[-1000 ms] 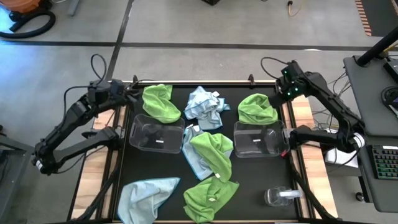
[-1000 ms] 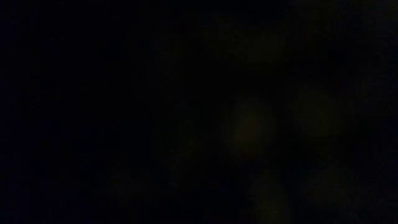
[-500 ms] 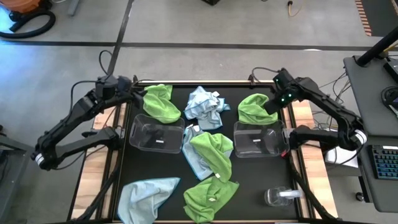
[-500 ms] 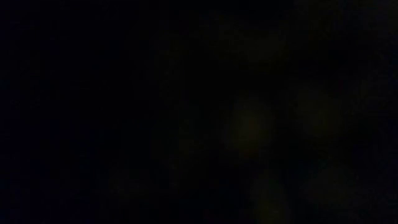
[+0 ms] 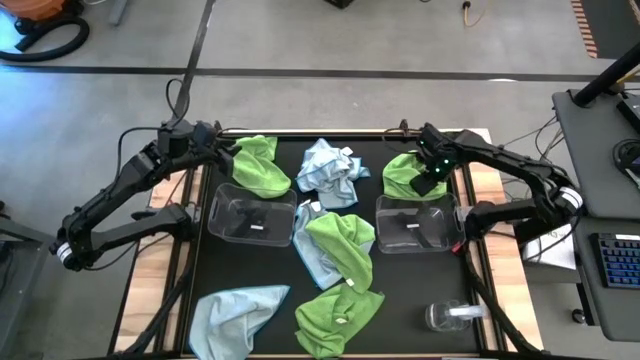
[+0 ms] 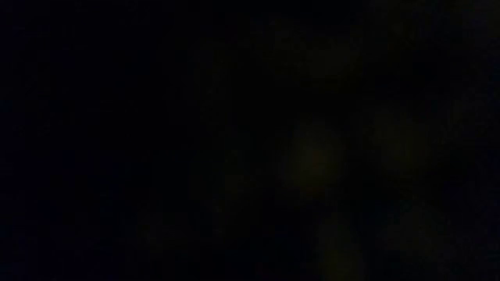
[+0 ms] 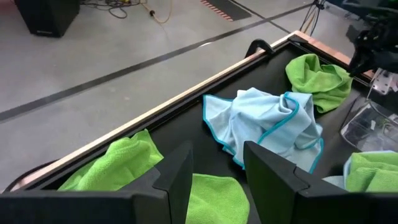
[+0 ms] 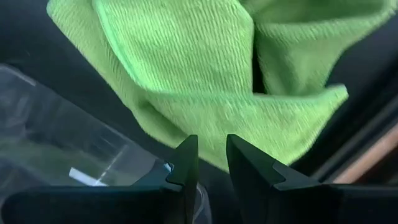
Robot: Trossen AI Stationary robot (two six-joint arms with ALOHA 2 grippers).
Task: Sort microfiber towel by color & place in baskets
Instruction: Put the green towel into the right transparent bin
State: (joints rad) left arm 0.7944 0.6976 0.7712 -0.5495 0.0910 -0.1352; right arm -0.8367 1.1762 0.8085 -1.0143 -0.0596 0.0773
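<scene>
Now we are hovering the right end effector, fingers narrowly parted and holding nothing, directly over the green towel beside the right basket.

Black table: towels, baskets

High view evenly lit, sharp, shadows soft; low view almost wholly black; wrist views bright, foreground slightly blurred.

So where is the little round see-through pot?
In the high view the round pot sits at the table's near right corner, below the right basket and right of the nearest green towel.
</scene>
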